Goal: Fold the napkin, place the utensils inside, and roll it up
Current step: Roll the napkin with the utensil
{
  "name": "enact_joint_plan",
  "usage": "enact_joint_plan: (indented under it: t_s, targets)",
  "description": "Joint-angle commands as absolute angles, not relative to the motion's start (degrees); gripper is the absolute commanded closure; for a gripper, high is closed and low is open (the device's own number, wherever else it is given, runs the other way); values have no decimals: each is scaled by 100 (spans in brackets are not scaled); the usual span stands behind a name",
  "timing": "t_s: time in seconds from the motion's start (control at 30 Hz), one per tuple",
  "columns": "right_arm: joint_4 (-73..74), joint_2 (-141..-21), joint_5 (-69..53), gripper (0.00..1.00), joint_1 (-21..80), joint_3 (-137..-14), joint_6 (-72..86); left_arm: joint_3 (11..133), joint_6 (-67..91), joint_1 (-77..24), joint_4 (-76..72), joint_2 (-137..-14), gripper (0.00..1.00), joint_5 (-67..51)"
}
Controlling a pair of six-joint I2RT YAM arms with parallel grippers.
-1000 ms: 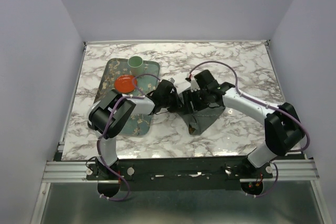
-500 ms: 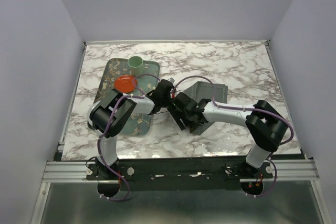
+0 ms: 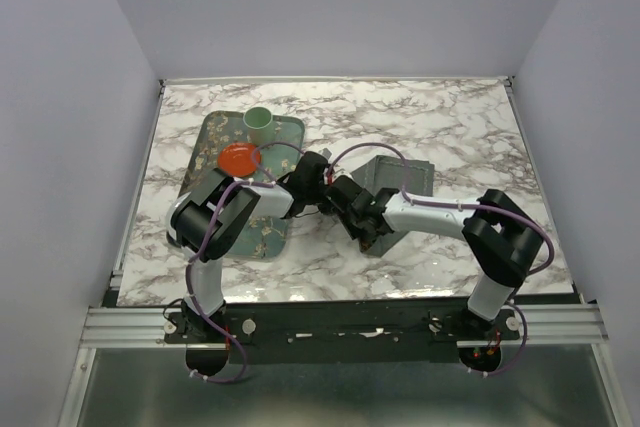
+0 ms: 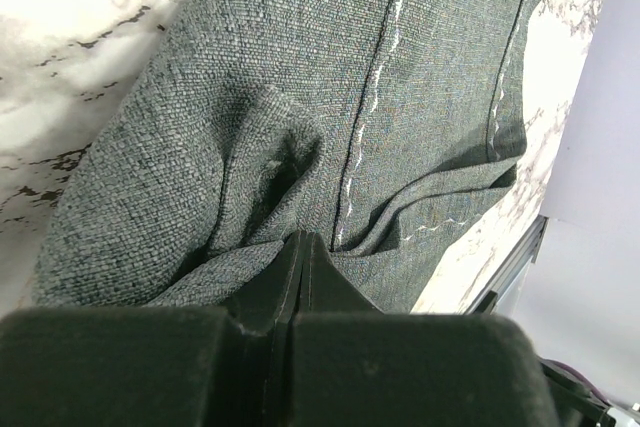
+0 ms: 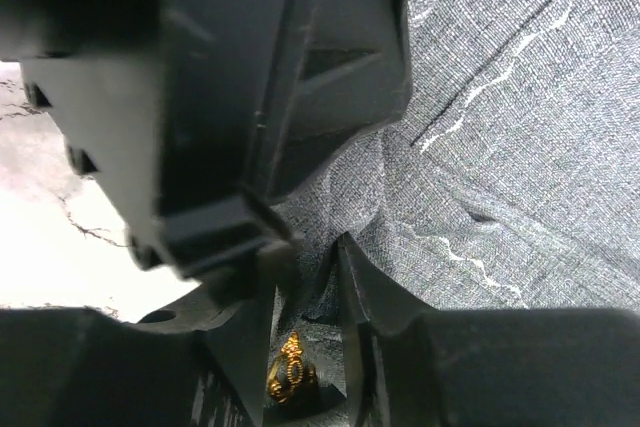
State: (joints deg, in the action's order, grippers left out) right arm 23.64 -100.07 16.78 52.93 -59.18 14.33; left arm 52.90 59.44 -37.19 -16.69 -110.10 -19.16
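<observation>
Tabletop; left claw, perhaps napkin edge

Even bright overhead light; wrist foregrounds dark, blurred; napkin weave sharp.

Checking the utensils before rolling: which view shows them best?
Right wrist: a gold utensil end shows at the bottom, against the napkin. Top and left wrist views show only napkin, no utensil.

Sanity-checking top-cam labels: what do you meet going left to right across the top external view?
red bowl → left gripper → napkin → right arm's elbow
</observation>
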Motion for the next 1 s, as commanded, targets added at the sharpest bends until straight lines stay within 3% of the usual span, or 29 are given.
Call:
enact_joint_plan:
  t_s: [0.0, 0.23, 0.3, 0.43, 0.63, 0.87, 0.97]
  targets:
    - [2022, -10222, 1003, 67, 4975, -5555, 1565, 4904, 5616, -3718, -554, -11364, 100, -1415]
    - [1759, -10222, -86, 90, 4536, -5397, 1494, 5097, 5222, -3709, -247, -10909, 100, -1248]
    - [1670, -10213, -568, 99, 4369, -5318, 1512, 5273, 4932, -3709, -9, -10706, 93, -1047]
    - [1224, -10213, -1448, 99, 4053, -5098, 1625, 5677, 4553, -3586, 597, -10074, 65, -879]
    - [564, -10283, -2566, 100, 3595, -4746, 1828, 5968, 4254, -3419, 1283, -9589, 46, -738]
    - [-219, -10731, -3664, 99, 3209, -4527, 2214, 5880, 4193, -3393, 1608, -9089, 44, -624]
    - [-439, -10933, -3972, 99, 3077, -4439, 2329, 5696, 4271, -3393, 1547, -8878, 49, -764]
